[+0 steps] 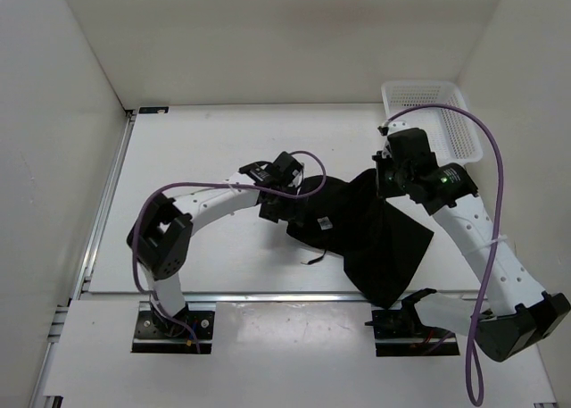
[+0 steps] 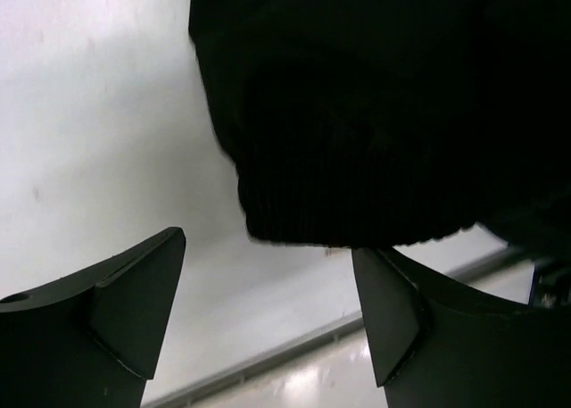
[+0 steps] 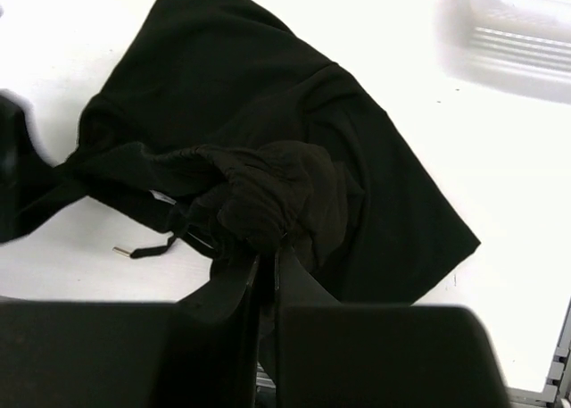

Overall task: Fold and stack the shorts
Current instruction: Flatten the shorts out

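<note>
shorts: black shorts (image 1: pixel 384 238) in a rumpled heap on the white table (image 1: pixel 205 149), mid-table between the two arms, one wide flap spread toward the near edge
shorts, shape: not folded; upper right part pulled up into a bunch, the rest slack on the table
left gripper: left gripper (image 1: pixel 272 201) at the left edge of the shorts, low over the table
left gripper, state: fingers (image 2: pixel 134 310) spread wide, nothing between them; ribbed hem of the shorts (image 2: pixel 357 158) just beyond the tips in the left wrist view, the right tip at or touching the fabric edge, can't tell which
right gripper: right gripper (image 1: pixel 385 180) at the upper right corner of the shorts
right gripper, state: right gripper (image 3: pixel 268 263) pressed together, pinching a gathered ribbed wad of the shorts (image 3: pixel 375 185); fabric drapes down and away from the pinch
drawstring: thin black drawstring (image 3: pixel 147 249) with a pale tip trails off the left of the wad onto the table; its loose end (image 1: pixel 314 260) also shows at the near edge of the shorts in the top view
white tag: small white tag (image 1: pixel 326 222) on the fabric, near the left gripper
basket: white mesh basket (image 1: pixel 428 113) at the far right corner of the table, apart from the shorts, blurred in the right wrist view (image 3: pixel 517 33)
cables: purple cable (image 1: pixel 486 149) loops over the right arm
</note>
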